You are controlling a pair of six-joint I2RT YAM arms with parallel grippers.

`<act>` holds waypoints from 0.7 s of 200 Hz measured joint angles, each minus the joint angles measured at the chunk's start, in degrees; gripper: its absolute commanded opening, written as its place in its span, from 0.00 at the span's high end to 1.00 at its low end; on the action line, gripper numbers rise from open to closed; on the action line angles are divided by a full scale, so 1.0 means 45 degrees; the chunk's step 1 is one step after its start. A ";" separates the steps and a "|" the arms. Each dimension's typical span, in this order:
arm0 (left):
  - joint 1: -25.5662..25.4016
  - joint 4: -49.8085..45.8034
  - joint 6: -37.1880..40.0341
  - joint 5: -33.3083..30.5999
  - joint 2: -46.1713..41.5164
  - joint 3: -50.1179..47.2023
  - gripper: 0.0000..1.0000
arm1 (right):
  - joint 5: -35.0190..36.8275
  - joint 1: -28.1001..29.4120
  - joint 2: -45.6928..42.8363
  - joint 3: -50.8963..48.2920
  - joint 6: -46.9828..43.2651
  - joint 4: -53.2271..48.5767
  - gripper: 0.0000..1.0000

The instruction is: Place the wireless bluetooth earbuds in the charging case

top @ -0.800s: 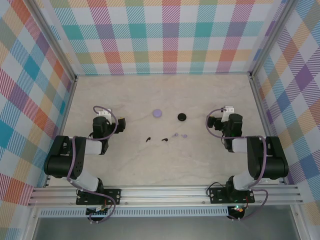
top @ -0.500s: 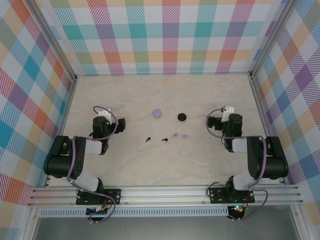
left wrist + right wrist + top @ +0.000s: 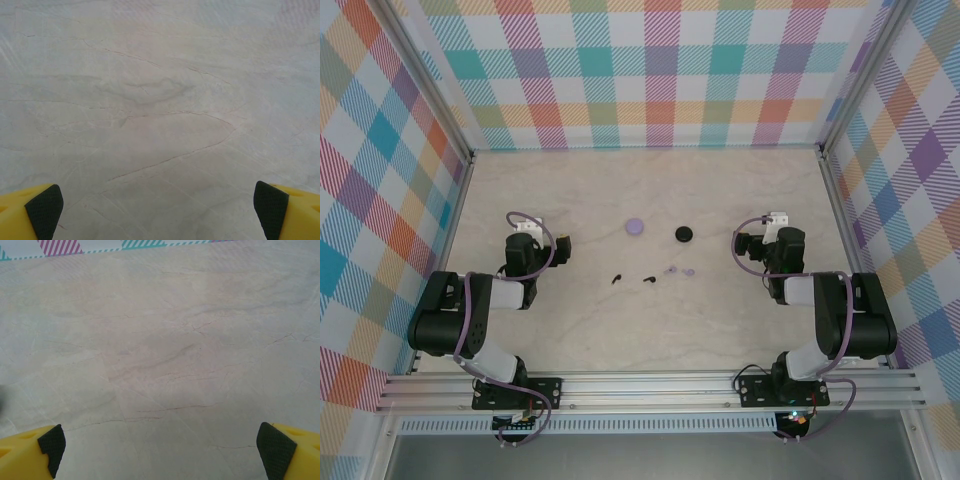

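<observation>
Two black earbuds (image 3: 616, 278) (image 3: 648, 278) and two pale lilac earbuds (image 3: 671, 269) (image 3: 689, 271) lie in a loose row mid-table. Behind them sit a round lilac charging case (image 3: 636, 227) and a round black case (image 3: 684, 234). My left gripper (image 3: 527, 243) rests folded at the left, well clear of the earbuds. My right gripper (image 3: 778, 240) rests at the right, also apart from them. In the left wrist view the gripper (image 3: 157, 210) is open over bare marble. The right gripper (image 3: 160, 447) is open too, with nothing between its fingers.
The marble tabletop (image 3: 650, 320) is fenced by plaid walls at the back (image 3: 650, 70) and both sides. An aluminium rail (image 3: 650, 385) runs along the near edge, behind the arm bases.
</observation>
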 measured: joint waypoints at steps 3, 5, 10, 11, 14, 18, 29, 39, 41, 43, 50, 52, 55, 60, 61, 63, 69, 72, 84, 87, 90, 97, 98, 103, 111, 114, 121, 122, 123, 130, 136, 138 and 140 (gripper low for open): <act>0.0005 -0.0073 -0.0010 -0.0034 -0.0005 0.0024 0.00 | 0.0005 0.0000 -0.0039 0.0034 0.0000 -0.0141 0.00; 0.0005 -0.0165 -0.0029 -0.0068 -0.0024 0.0058 0.00 | 0.0005 0.0000 -0.0078 0.0053 0.0000 -0.0219 0.00; 0.0005 -0.0471 -0.0053 -0.0155 -0.0073 0.0170 0.00 | 0.0024 0.0000 -0.0209 0.0141 0.0005 -0.0568 0.00; 0.0005 -0.0520 -0.0058 -0.0165 -0.0087 0.0189 0.00 | 0.0024 0.0000 -0.0238 0.0155 0.0005 -0.0636 0.00; 0.0005 -0.0729 -0.0087 -0.0219 -0.0131 0.0272 0.00 | 0.0049 0.0000 -0.0350 0.0262 0.0019 -0.0991 0.00; 0.0000 -0.1020 -0.0121 -0.0282 -0.0223 0.0398 0.00 | 0.0058 0.0000 -0.0510 0.0379 0.0053 -0.1360 0.00; 0.0005 -0.1885 -0.0238 -0.0427 -0.0539 0.0811 0.00 | 0.0141 0.0000 -0.0976 0.0962 0.0248 -0.2686 0.00; 0.0005 -0.2909 -0.0355 -0.0500 -0.0923 0.1394 0.00 | 0.0151 0.0000 -0.1379 0.1656 0.0471 -0.3881 0.00; 0.0005 -0.3045 -0.0374 -0.0515 -0.0976 0.1486 0.00 | 0.0155 0.0000 -0.1447 0.1817 0.0539 -0.4124 0.00; 0.0005 -0.3254 -0.0393 -0.0525 -0.1039 0.1622 0.00 | 0.0141 0.0000 -0.1520 0.1962 0.0607 -0.4337 0.00; 0.0005 -0.3949 -0.0554 -0.0515 -0.1239 0.2157 0.00 | 0.0136 0.0005 -0.1729 0.2448 0.0797 -0.5066 0.00; 0.0005 -0.4153 -0.0617 -0.0505 -0.1292 0.2317 0.00 | 0.0141 0.0005 -0.1787 0.2594 0.0865 -0.5294 0.00; 0.0005 -0.4425 -0.0670 -0.0486 -0.1345 0.2531 0.00 | 0.0141 0.0015 -0.1851 0.2793 0.0952 -0.5605 0.00; 0.0005 -0.4877 -0.0801 -0.0413 -0.1428 0.2900 0.00 | 0.0141 0.0034 -0.1953 0.3094 0.1083 -0.6115 0.00; 0.0005 -0.4993 -0.0835 -0.0403 -0.1447 0.3007 0.00 | 0.0136 0.0039 -0.1972 0.3186 0.1132 -0.6261 0.00; 0.0005 -0.5183 -0.0894 -0.0364 -0.1472 0.3172 0.00 | 0.0136 0.0044 -0.2001 0.3313 0.1205 -0.6484 0.00; 0.0005 -0.5693 -0.1054 -0.0219 -0.1506 0.3628 0.00 | 0.0131 0.0087 -0.2055 0.3691 0.1384 -0.7145 0.00; 0.0005 -0.6028 -0.1185 -0.0126 -0.1506 0.3925 0.00 | 0.0102 0.0126 -0.2059 0.3915 0.1506 -0.7538 0.00; 0.0000 -0.7271 -0.1579 0.0257 -0.1433 0.5032 0.00 | 0.0015 0.0248 -0.2030 0.4658 0.1928 -0.8840 0.00; 0.0000 -0.7616 -0.1671 0.0369 -0.1375 0.5323 0.00 | -0.0005 0.0296 -0.2001 0.4818 0.2030 -0.9136 0.00; 0.0000 -0.7864 -0.1744 0.0471 -0.1321 0.5595 0.00 | -0.0024 0.0335 -0.1982 0.4979 0.2118 -0.9418 0.00; -0.0005 -0.8471 -0.1972 0.0733 -0.1098 0.6295 0.00 | -0.0141 0.0495 -0.1885 0.5367 0.2390 -1.0044 0.00; -0.0005 -0.8573 -0.2011 0.0797 -0.1030 0.6436 0.00 | -0.0175 0.0539 -0.1855 0.5440 0.2443 -1.0156 0.00; -0.0034 -0.8961 -0.2157 0.0976 -0.0840 0.6921 0.00 | -0.0267 0.0670 -0.1763 0.5697 0.2628 -1.0545 0.00; -0.0078 -0.9491 -0.2351 0.1297 -0.0476 0.7601 0.00 | -0.0471 0.0923 -0.1559 0.6091 0.2885 -1.1103 0.00; -0.0131 -0.9729 -0.2424 0.1443 -0.0287 0.7898 0.00 | -0.0573 0.1054 -0.1433 0.6275 0.2992 -1.1341 0.00; -0.0194 -1.0185 -0.2555 0.1729 0.0087 0.8442 0.03 | -0.0801 0.1302 -0.1161 0.6659 0.3186 -1.1803 0.00; -0.0199 -1.0224 -0.2569 0.1753 0.0121 0.8495 0.03 | -0.0821 0.1326 -0.1137 0.6698 0.3211 -1.1846 0.00; -0.0214 -1.0307 -0.2589 0.1812 0.0199 0.8592 0.04 | -0.0874 0.1375 -0.1083 0.6771 0.3254 -1.1919 0.00; -0.0316 -1.0763 -0.2662 0.2108 0.0631 0.9122 0.09 | -0.1112 0.1656 -0.0758 0.7150 0.3376 -1.2308 0.00; -0.0427 -1.1128 -0.2691 0.2351 0.1015 0.9544 0.13 | -0.1287 0.1914 -0.0486 0.7470 0.3483 -1.2628 0.00; -0.0486 -1.1239 -0.2759 0.2472 0.1175 0.9700 0.14 | -0.1365 0.2021 -0.0379 0.7587 0.3507 -1.2735 0.00; -0.0544 -1.1404 -0.2788 0.2565 0.1336 0.9860 0.15 | -0.1409 0.2093 -0.0306 0.7660 0.3521 -1.2798 0.00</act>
